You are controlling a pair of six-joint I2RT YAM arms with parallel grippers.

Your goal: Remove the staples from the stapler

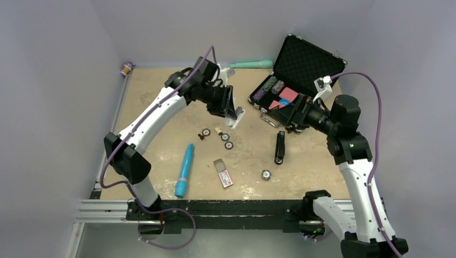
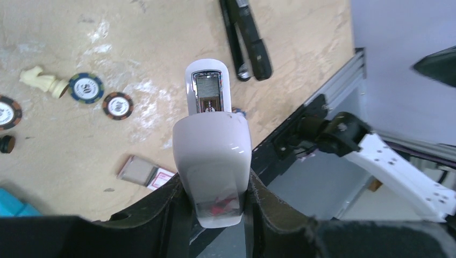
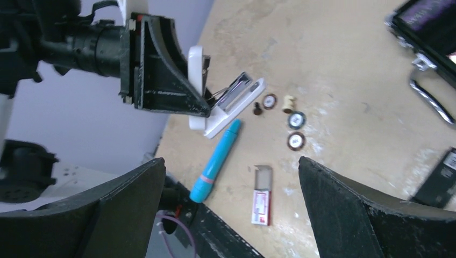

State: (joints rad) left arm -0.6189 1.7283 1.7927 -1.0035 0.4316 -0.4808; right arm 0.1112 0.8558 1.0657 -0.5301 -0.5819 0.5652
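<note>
Currently the left gripper [image 2: 215, 207] clamps the hinged-open white stapler [image 2: 211, 148], while the right gripper [image 3: 231, 169] gapes wide.

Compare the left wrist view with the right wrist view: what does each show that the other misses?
Left wrist only: the white stapler's metal channel end-on, plus the right arm's lower links. Right wrist only: the case, and the left hand side-on, clamped on that stapler's opened body. Both: poker chips, small box, black stapler.
</note>
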